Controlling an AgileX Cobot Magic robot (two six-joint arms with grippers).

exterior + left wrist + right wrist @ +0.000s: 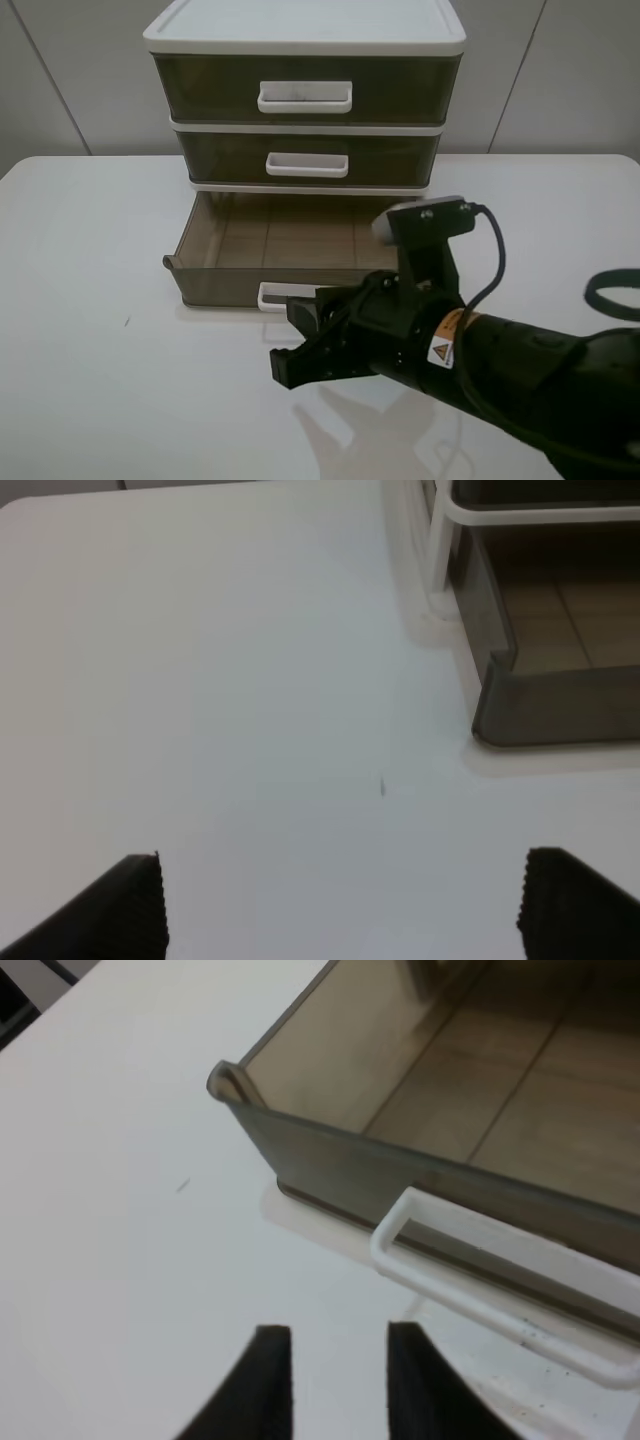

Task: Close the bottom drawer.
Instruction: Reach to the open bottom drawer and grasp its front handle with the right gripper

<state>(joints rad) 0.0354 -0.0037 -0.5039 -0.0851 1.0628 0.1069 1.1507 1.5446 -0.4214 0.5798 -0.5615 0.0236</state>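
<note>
The bottom drawer (215, 285) is smoky olive-brown, stands pulled far out of the white-framed unit (300, 25) and is empty. Its white loop handle (272, 297) faces the table's front. My right gripper (295, 335) hovers just in front of that handle, its fingers a little apart with nothing between them. In the right wrist view the gripper (340, 1385) is short of the handle (480, 1295) and the drawer front (340, 1170). My left gripper (345, 910) is wide open and empty over bare table, to the left of the drawer's corner (560, 705). It does not show in the high view.
The top drawer (200, 90) and the middle drawer (220, 158) are pushed in. The unit stands at the back middle of a white table (90, 300). A dark ring-shaped part (612, 292) shows at the right edge. My right arm covers the table's front right.
</note>
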